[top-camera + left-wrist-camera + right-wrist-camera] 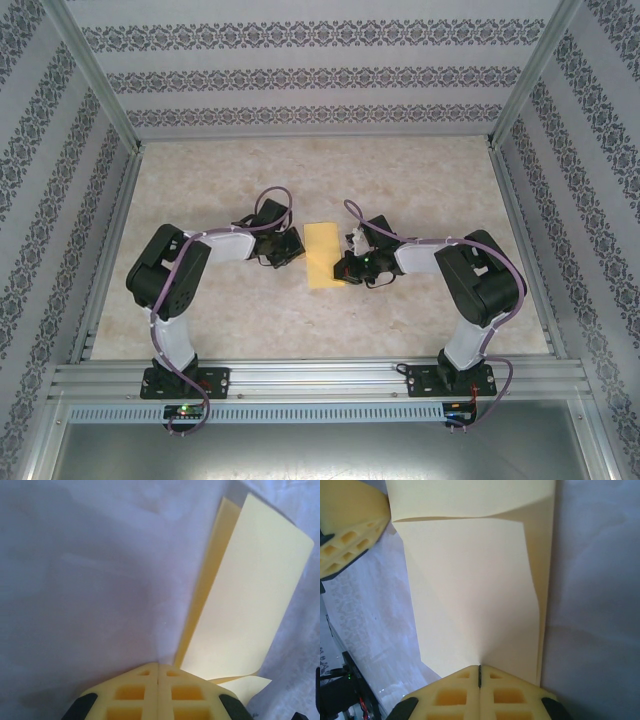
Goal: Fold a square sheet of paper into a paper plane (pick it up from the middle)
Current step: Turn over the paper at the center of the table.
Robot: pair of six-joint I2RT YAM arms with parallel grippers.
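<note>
While the right end effector [480,669] is pinching the edge of the folded paper [323,255], the left end effector [158,667] is starting to open just beside it over the surface [300,180].

Top external cam sits high up behind the arms and looks down and forward over the whole table [330,170], with the arm bases [185,380] along its bottom edge, so that's the wide, far one. Left wrist cam is parked right behind the left gripper's fingers [130,695], staring along them at the tabletop, super close. Right wrist cam does the same over the right gripper's fingers [452,697]. All three catch the yellow paper [323,255].
</note>
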